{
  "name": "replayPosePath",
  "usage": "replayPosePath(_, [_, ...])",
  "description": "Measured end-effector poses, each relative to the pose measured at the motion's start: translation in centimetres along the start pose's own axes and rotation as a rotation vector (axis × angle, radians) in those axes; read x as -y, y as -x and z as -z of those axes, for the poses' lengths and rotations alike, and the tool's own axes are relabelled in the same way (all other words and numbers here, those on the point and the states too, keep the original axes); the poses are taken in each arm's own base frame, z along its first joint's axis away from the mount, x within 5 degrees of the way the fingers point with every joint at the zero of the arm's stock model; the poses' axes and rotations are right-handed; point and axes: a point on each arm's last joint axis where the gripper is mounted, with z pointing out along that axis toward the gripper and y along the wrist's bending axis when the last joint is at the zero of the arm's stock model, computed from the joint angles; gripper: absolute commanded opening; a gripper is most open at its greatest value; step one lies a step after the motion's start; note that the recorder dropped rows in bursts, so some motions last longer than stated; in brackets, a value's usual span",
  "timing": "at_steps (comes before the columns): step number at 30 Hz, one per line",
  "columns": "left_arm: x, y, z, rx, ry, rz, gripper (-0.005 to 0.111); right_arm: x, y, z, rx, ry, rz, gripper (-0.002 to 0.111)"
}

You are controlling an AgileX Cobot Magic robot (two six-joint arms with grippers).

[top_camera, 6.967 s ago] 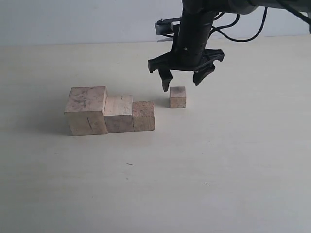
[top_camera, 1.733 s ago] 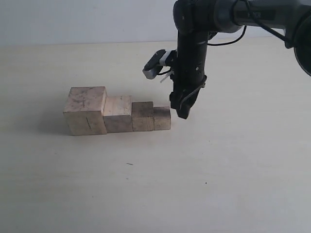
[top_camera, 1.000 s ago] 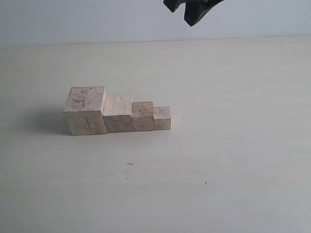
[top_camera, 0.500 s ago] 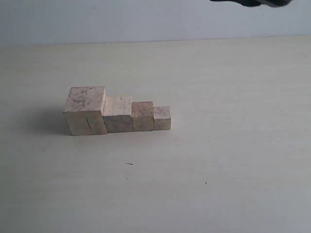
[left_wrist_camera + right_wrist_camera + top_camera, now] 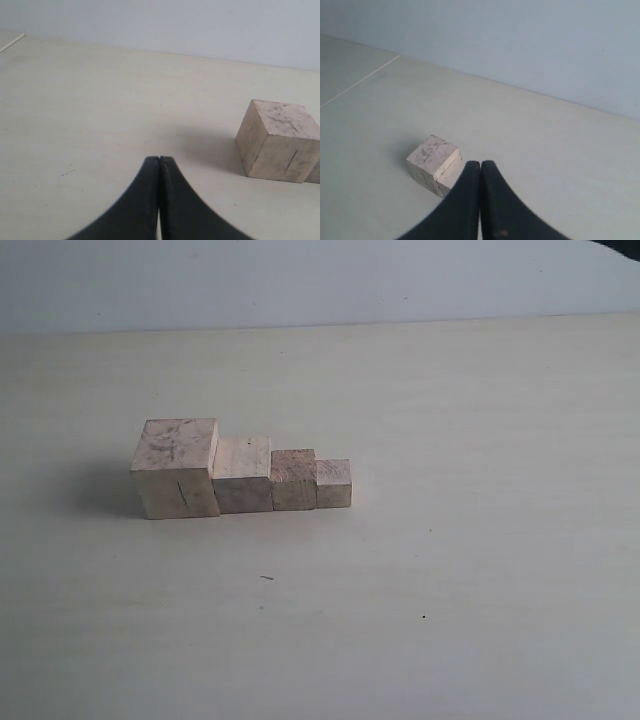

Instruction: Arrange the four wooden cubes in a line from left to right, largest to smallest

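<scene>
the four wooden cubes [image 5: 243, 478] sit touching in a row on the table [image 5: 450, 540], largest cube [image 5: 177, 468] at left, smallest cube [image 5: 334, 484] at right. the left gripper [image 5: 159, 160] and right gripper [image 5: 480, 164] hang pressed fully closed, empty, clear of the wood.

No text, label, brand, number or sign can be read in any view. The faces of the four wooden cubes [image 5: 243, 476] show only dark mottling. The largest cube [image 5: 177, 468] has a short dark line on its front face; it is probably a crack in the grain and not a written mark, though the picture is too coarse to settle that
</scene>
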Motion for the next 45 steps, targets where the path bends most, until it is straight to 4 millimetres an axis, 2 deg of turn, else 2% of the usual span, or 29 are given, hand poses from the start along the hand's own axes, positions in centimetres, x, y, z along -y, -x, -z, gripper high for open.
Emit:
replayPosePath(11, [0.0, 0.0, 0.0, 0.0, 0.0, 0.0, 0.0, -0.7, 0.5, 2.8, 0.09, 0.015, 0.002, 0.0])
replayPosePath(17, [0.0, 0.0, 0.0, 0.0, 0.0, 0.0, 0.0, 0.9, -0.7, 5.1, 0.178, -0.119, 0.036, 0.0])
replayPosePath(19, [0.0, 0.0, 0.0, 0.0, 0.0, 0.0, 0.0, 1.5, -1.5, 5.9, 0.205, -0.183, 0.033, 0.0])
replayPosePath(23, [0.0, 0.0, 0.0, 0.0, 0.0, 0.0, 0.0, 2.8, -5.6, 8.7, 0.282, -0.408, 0.0, 0.0])
replayPosePath(26, [0.0, 0.0, 0.0, 0.0, 0.0, 0.0, 0.0, 2.1, -10.3, 10.3, 0.356, -0.534, -0.003, 0.0])
replayPosePath(31, [0.0, 0.0, 0.0, 0.0, 0.0, 0.0, 0.0, 1.2, -14.1, 11.0, 0.448, -0.611, 0.027, 0.0])
replayPosePath(39, [0.0, 0.0, 0.0, 0.0, 0.0, 0.0, 0.0, 2.5, -14.8, 10.2, 0.409, -0.673, 0.037, 0.0])
replayPosePath(45, [0.0, 0.0, 0.0, 0.0, 0.0, 0.0, 0.0, 4.3, -17.9, 8.8, 0.372, -0.739, -0.076, 0.0])
